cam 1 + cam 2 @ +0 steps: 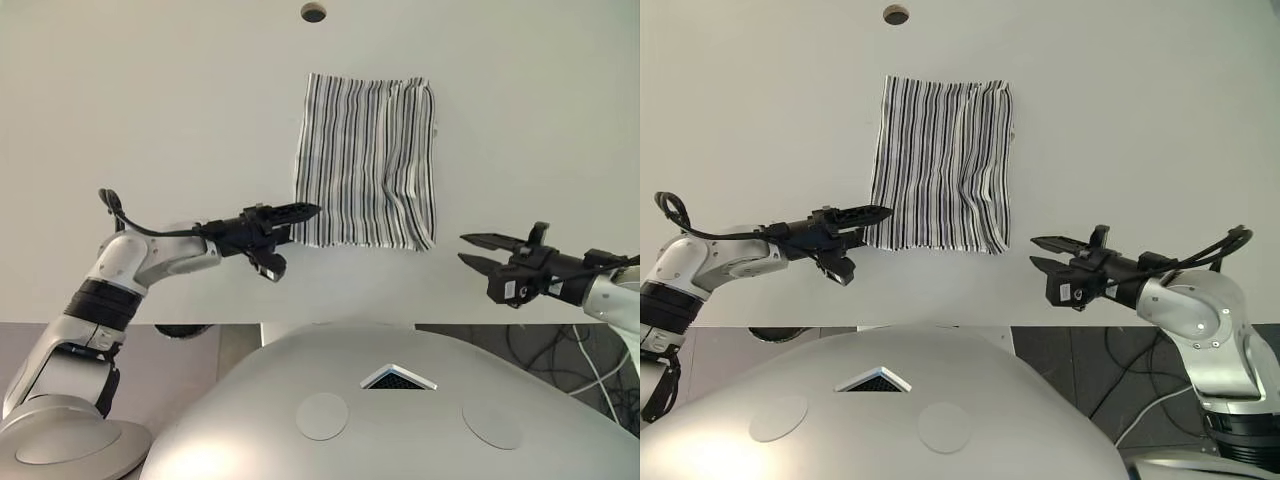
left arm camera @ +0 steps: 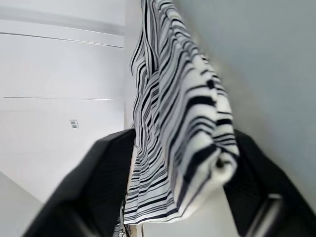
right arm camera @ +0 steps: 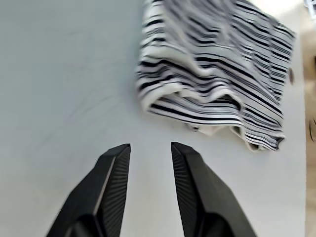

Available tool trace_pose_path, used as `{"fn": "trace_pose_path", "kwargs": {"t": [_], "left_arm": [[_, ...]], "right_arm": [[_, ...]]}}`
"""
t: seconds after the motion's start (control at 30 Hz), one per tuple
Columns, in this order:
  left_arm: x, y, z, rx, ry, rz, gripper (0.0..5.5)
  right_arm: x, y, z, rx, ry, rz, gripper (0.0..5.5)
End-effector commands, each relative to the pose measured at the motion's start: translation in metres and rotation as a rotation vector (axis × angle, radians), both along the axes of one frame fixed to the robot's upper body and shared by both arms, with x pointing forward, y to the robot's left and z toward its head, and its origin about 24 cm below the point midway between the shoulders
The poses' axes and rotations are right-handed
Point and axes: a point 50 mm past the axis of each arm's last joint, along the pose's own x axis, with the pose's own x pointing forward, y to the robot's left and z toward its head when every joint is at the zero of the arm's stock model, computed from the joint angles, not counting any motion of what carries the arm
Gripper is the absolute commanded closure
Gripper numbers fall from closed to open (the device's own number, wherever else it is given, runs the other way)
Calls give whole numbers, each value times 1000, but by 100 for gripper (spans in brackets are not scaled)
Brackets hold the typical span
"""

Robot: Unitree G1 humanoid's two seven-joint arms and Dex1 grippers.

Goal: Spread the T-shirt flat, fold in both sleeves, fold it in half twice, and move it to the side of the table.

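A black-and-white striped T-shirt lies folded into a rough rectangle on a pale table, about mid-table, with its stripes running from the near edge to the far edge. The shirt's left half lies smooth. Its right half is rumpled into soft ridges, and the far right corner is rounded over.

The left gripper is at the shirt's left edge, just beyond the near left corner, with its tip overlapping the cloth. From above both its fingers show, one over the cloth and the other reaching under its edge. In the left wrist view the fingers stand wide apart on either side of the shirt's folded edge, and blurred cloth fills the gap between them. Whether they press on the cloth is hard to make out.

The right gripper is off the shirt's near right corner, apart from the cloth and pointing toward it. Its two fingers are parted by a narrow gap with bare table between them. The right wrist view shows stacked layers along the shirt's near edge.

Beyond the shirt's far edge is a small dark round opening in the table. Cables lie on the floor nearer than the shirt and to its right, partly cut off.
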Motion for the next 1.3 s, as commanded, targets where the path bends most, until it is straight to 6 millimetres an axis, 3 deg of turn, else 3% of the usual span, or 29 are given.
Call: {"fn": "trace_pose_path", "kwargs": {"t": [0.03,0.13,0.33,0.63,0.73,0.93,1.3], "left_arm": [[-21,16,-27,183,133,-12,349],[-23,16,-28,185,144,-16,389],[-24,14,-28,185,147,-19,447],[-22,12,-26,183,137,-23,524],[-22,12,-25,181,133,-23,529],[-22,10,-23,170,126,-25,532],[-17,10,-10,94,129,19,534]], "right_arm": [[-2,6,-3,-52,-6,64,343],[7,19,-1,-31,-95,122,288],[23,41,-11,-20,-173,236,286],[39,40,-39,-95,-172,287,286],[38,38,-47,-107,-146,291,286],[29,54,-51,-15,-96,333,286],[26,49,-42,62,-39,269,515]]}}
